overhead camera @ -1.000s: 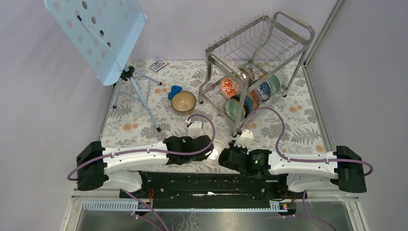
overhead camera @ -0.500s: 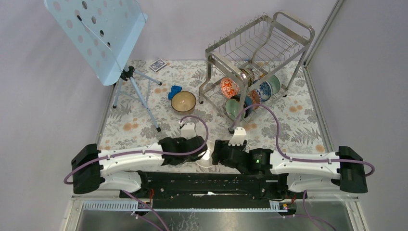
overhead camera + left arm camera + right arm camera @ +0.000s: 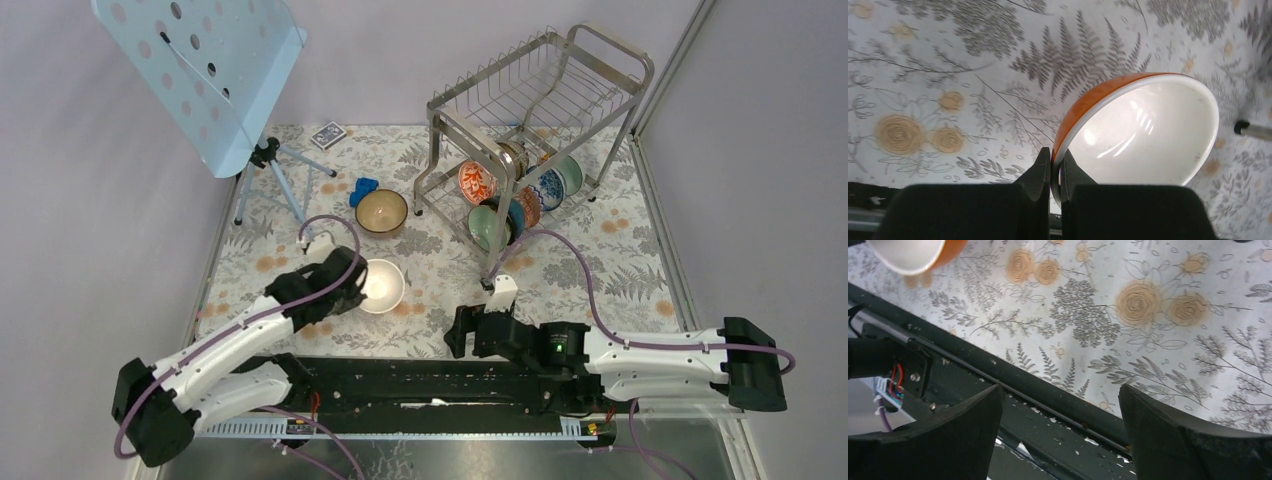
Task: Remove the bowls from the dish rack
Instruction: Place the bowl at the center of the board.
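The left gripper has its fingers pinched tight on the rim of the orange bowl, which is orange outside and glossy white inside. The bowl is held tilted over the fern-print table, and it's hard to say if its bottom touches the cloth. In the top view it's left of centre, well apart from the dish rack in the upper right. The rack's lower tier holds an orange-red patterned bowl, a pale green bowl and a blue-and-white bowl, all standing on edge. A brown bowl sits on the table just left of the rack. The right gripper is spread wide with nothing in it, low in the frame over the table's near edge. A pale blue music stand fills the upper left.
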Robot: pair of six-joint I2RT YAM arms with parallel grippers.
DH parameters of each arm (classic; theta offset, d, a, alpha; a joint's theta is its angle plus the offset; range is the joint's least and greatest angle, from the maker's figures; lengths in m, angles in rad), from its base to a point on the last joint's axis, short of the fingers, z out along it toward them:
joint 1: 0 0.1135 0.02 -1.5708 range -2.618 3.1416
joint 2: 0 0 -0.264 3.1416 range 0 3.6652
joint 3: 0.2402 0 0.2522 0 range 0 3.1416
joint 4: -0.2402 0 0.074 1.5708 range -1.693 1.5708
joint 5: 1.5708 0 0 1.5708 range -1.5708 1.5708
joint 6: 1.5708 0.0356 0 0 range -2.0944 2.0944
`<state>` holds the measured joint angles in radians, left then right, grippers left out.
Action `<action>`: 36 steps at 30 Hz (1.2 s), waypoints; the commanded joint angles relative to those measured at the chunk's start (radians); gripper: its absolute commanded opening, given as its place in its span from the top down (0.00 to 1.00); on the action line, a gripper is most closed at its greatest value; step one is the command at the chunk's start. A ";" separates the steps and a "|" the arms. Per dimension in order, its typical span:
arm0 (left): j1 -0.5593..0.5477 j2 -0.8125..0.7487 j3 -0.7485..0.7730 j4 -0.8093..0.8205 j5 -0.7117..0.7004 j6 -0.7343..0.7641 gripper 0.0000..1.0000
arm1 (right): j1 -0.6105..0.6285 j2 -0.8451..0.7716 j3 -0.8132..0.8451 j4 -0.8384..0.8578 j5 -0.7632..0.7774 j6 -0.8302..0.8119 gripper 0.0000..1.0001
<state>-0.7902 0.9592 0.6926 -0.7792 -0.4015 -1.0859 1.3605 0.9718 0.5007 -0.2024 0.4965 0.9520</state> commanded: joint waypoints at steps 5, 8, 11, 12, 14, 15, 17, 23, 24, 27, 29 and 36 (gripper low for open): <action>0.248 -0.063 -0.012 -0.042 0.068 0.074 1.00 | 0.003 0.032 0.012 0.090 -0.092 -0.098 0.10; 0.329 -0.053 -0.010 -0.081 0.041 0.019 1.00 | 0.003 0.063 0.008 0.100 -0.111 -0.107 0.10; 0.435 -0.069 -0.015 -0.092 0.053 0.002 1.00 | 0.004 0.079 0.005 0.105 -0.127 -0.122 0.11; 0.466 -0.078 -0.016 -0.096 0.056 0.000 1.00 | 0.003 0.079 0.002 0.103 -0.128 -0.126 0.11; 0.534 -0.099 -0.010 -0.103 0.056 0.002 1.00 | 0.002 0.071 -0.010 0.101 -0.128 -0.129 0.11; 0.565 -0.106 -0.005 -0.109 0.047 0.007 1.00 | 0.003 0.064 -0.017 0.102 -0.128 -0.130 0.11; 0.632 -0.111 0.006 -0.125 0.030 0.013 1.00 | 0.002 0.048 -0.035 0.110 -0.132 -0.132 0.11; 0.831 -0.123 0.013 -0.112 0.020 0.017 1.00 | 0.003 -0.002 -0.080 0.111 -0.146 -0.129 0.11; 0.865 -0.121 0.007 -0.098 0.024 0.019 1.00 | 0.003 -0.009 -0.085 0.110 -0.149 -0.128 0.11; 0.957 -0.107 -0.030 -0.026 0.070 0.007 1.00 | 0.004 -0.026 -0.091 0.097 -0.155 -0.131 0.11; 1.018 -0.086 -0.060 0.035 0.111 -0.011 1.00 | 0.003 -0.034 -0.088 0.081 -0.160 -0.136 0.12; 1.064 0.016 -0.092 0.186 0.153 -0.104 1.00 | 0.003 -0.056 -0.091 0.043 -0.170 -0.127 0.13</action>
<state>0.2581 0.9360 0.6014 -0.7452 -0.2901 -1.1160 1.3605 0.9375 0.4118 -0.1352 0.3344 0.8299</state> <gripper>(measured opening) 0.041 0.876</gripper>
